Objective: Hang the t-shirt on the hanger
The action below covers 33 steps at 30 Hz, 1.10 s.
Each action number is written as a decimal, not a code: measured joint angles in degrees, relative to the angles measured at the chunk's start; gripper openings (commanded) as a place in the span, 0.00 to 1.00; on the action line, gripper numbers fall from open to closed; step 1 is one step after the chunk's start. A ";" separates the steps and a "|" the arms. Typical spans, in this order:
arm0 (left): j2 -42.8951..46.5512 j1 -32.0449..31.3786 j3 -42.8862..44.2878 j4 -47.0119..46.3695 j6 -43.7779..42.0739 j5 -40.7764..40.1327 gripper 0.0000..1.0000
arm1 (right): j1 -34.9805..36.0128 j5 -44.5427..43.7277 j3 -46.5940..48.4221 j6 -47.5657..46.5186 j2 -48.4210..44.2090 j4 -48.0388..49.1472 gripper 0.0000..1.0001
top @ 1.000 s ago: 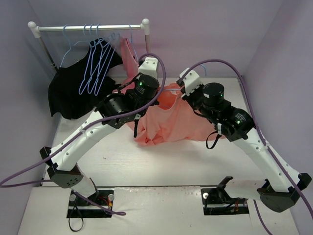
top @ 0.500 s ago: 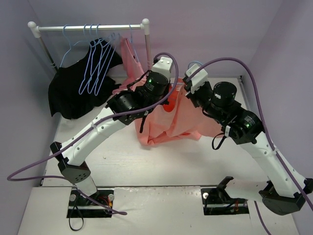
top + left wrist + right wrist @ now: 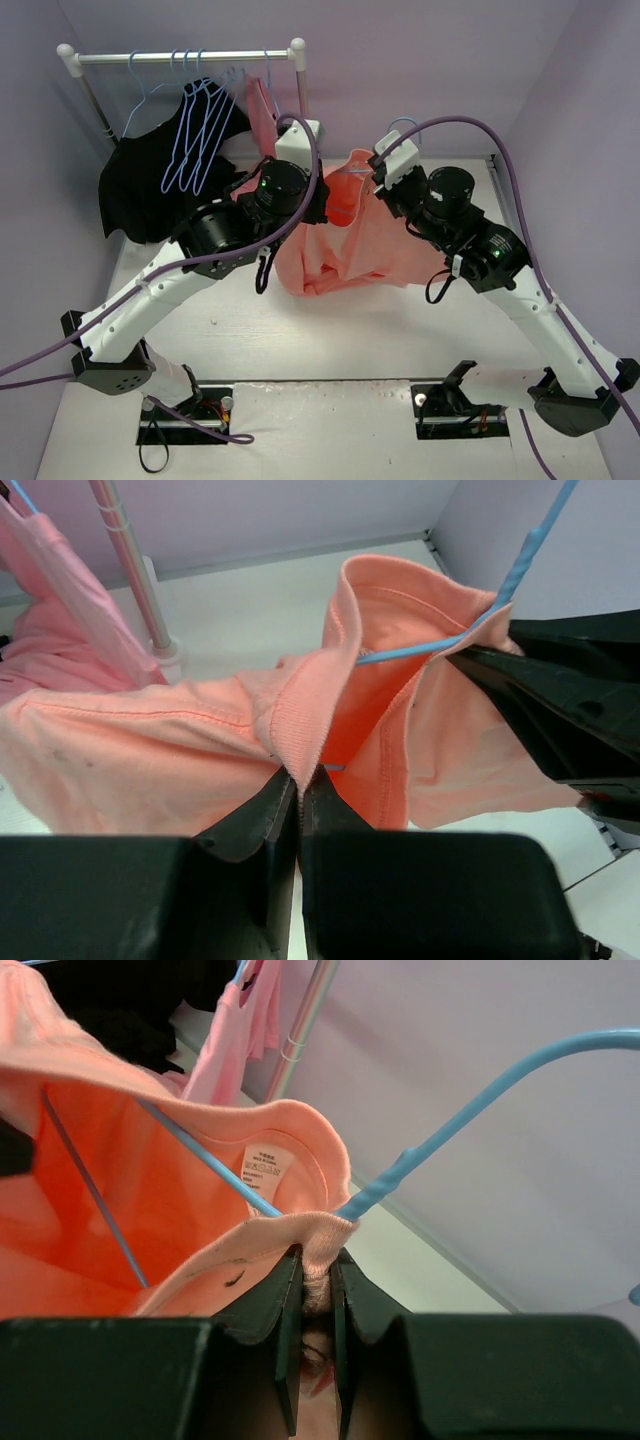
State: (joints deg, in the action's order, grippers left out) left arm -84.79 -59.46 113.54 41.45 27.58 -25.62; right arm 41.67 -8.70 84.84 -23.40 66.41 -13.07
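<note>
The salmon-pink t-shirt [image 3: 345, 245] hangs lifted between both grippers, its lower part bunched on the table. My left gripper [image 3: 315, 200] is shut on a fold of the collar edge [image 3: 298, 730]. My right gripper [image 3: 373, 178] is shut on the ribbed collar [image 3: 320, 1230], right where the neck of the light-blue hanger [image 3: 470, 1110] comes out. The hanger's arms run inside the neck opening, past the label [image 3: 262, 1165]. Its hook [image 3: 400, 128] stands above the right gripper. In the left wrist view the hanger wire [image 3: 415, 653] crosses the open collar.
A white-capped rack bar [image 3: 185, 57] at the back left holds several blue hangers [image 3: 195, 130], a black garment [image 3: 150, 190] and a second pink garment [image 3: 262, 110]. The rack post [image 3: 130, 565] stands close behind the shirt. Purple walls close in on both sides.
The left arm swung up and right, then back left, pulling the collar open. The right gripper has risen a little with the collar. The hanger hook now shows above it.
</note>
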 measured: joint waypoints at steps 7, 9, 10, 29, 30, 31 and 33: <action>-4.24 -0.12 -0.97 -0.16 -1.12 2.24 0.00 | 0.00 2.38 -1.33 -0.21 -2.69 0.02 0.00; -5.25 -0.91 -0.97 -0.26 -1.97 3.16 0.00 | 0.00 2.63 -1.45 -0.35 -3.31 0.00 0.00; -5.58 -1.39 -0.97 -0.41 -2.25 3.40 0.00 | 0.00 2.75 -1.46 -0.45 -3.49 -0.02 0.00; -4.90 -3.36 -2.33 -3.28 -11.58 3.44 0.14 | -0.02 6.61 -9.84 -0.83 -8.85 5.98 0.00; -4.74 -3.33 -2.69 -3.29 -12.07 3.83 0.19 | -0.04 6.66 -10.00 -0.83 -9.16 6.21 0.00; -4.61 -3.31 -2.95 -3.30 -12.47 4.27 0.24 | -0.06 6.78 -10.24 -0.81 -9.52 6.48 0.00; -4.34 -3.23 -3.36 -3.30 -13.99 5.10 0.28 | -0.10 7.05 -10.83 -0.77 -10.20 6.88 0.00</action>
State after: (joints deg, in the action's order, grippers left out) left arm -89.13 -62.69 110.19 38.14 13.58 -20.53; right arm 41.57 -1.65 74.00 -24.17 56.20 -6.18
